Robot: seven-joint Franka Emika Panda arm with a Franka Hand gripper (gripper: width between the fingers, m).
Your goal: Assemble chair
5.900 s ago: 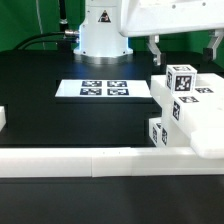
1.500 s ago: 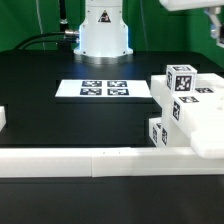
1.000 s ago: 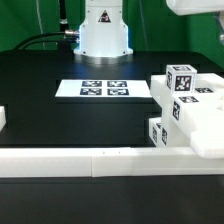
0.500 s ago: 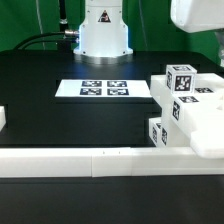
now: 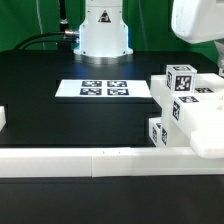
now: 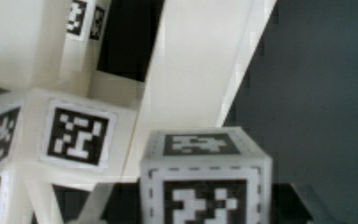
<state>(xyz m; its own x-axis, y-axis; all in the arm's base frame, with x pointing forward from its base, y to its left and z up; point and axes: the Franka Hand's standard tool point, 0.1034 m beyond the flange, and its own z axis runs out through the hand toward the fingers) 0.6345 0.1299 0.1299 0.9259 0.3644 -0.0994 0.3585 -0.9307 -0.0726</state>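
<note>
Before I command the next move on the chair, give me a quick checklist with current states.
1. Chair parts grouped at the exterior view's right, against the rail: ok.
2. Hand visible in the exterior view: ok, its white housing shows above the chair.
3. Tagged post close under the wrist camera: ok.
4. Hand holding any part: most likely yes.
5. Marker board flat, uncovered: ok.

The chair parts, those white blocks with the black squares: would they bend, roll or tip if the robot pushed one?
The chair pieces look like chunky, square-edged slabs and posts, so probably stiff, not floppy. Flat faces suggest they would slide on the table rather than roll. The upright post might tip if pushed high up.
</note>
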